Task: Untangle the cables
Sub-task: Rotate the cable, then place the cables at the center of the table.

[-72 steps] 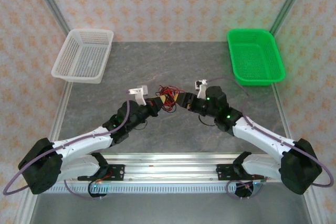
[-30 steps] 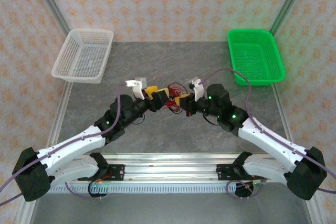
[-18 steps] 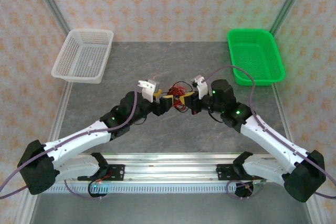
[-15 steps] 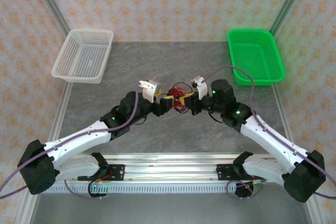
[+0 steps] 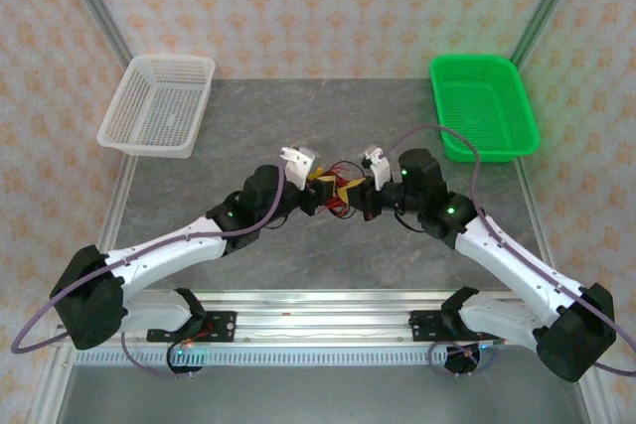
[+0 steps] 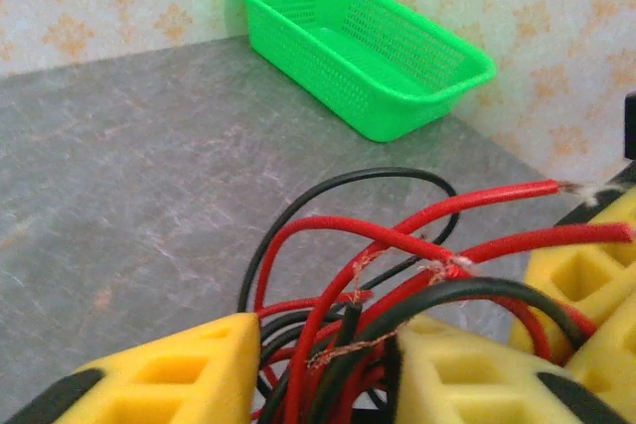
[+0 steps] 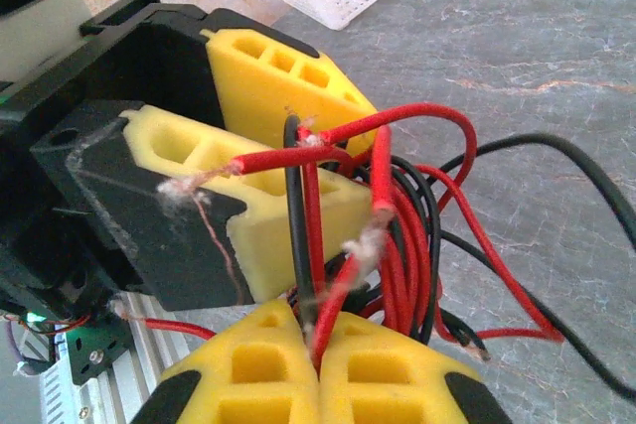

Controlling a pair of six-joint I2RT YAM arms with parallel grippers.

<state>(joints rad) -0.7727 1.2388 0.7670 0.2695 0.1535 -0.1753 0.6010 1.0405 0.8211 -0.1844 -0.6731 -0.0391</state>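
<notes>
Knotted red and black cables (image 5: 336,191) above the counter (image 5: 298,116) between two pincers, strand count lost in the tangle, clenched by the right pincer (image 7: 316,323), straddled by the left pincer (image 6: 328,345), grip impossible to tell.

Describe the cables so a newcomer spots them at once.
Above the grey table, nearer than the white basket and green basket, the left gripper and right gripper meet. The cables sit between them: a small tangle of thin red and black wires, unlike the thick purple leads on the arms.
</notes>
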